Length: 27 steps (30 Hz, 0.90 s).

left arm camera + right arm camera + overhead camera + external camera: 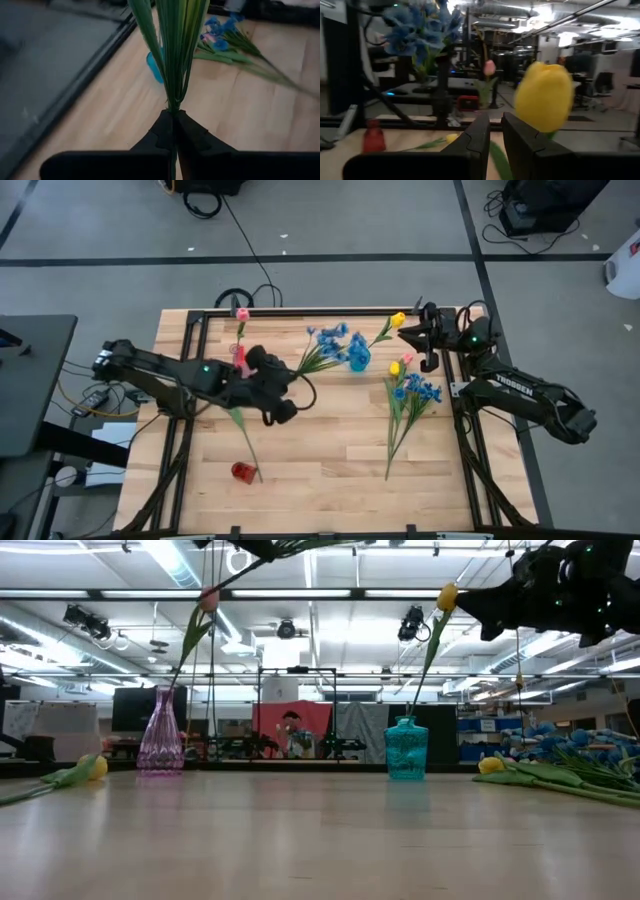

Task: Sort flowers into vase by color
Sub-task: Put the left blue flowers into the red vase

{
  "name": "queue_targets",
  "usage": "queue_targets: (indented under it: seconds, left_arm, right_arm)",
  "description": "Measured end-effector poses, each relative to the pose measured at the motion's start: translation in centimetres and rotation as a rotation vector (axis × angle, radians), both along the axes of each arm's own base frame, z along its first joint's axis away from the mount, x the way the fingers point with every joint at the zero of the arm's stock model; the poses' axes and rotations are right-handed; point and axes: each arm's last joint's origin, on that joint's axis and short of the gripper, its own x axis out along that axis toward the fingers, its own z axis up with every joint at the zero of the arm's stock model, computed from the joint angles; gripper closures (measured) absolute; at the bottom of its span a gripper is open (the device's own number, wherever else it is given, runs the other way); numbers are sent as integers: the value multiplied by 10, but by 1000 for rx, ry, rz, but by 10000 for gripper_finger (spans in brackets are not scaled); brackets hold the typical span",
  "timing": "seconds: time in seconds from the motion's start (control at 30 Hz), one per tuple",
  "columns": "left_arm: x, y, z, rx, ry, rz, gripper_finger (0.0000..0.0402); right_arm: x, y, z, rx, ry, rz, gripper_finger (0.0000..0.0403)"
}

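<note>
Surface (330,450): wood, flowers scattered, blue vase (359,358) near far edge.
Left end effector (292,385): pinching blue spray (330,345) stems, carrying toward vase.
Right end effector (407,332): at far right corner, beside yellow tulip (397,320).

Standing near the table's (330,470) far edge: the middle vase (359,358). In it, 1 tulip (397,319), leaning right. Well left of that vase, a second vase (240,356) with 1 tulip (241,313). Lying right of the middle vase, a bunch of flowers (412,392). Well nearer and left of it, a third vase (243,471).
</note>
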Motion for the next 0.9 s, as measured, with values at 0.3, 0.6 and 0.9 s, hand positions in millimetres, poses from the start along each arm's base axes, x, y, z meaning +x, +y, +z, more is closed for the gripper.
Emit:
queue_targets:
  seconds: [0.3, 0.6, 0.9]
  left_arm:
    - [-19, 2, 5, 142, 96, -389, 390]
    - [-52, 8, -37, 164, -88, -607, 390]
    - [-102, 7, -78, -61, -451, -825, 390]
  right_arm:
    - [19, 22, -11, 277, 16, 157, 338]
    - [40, 52, -12, 385, -21, 146, 349]
    - [49, 71, -12, 480, -71, 16, 365]
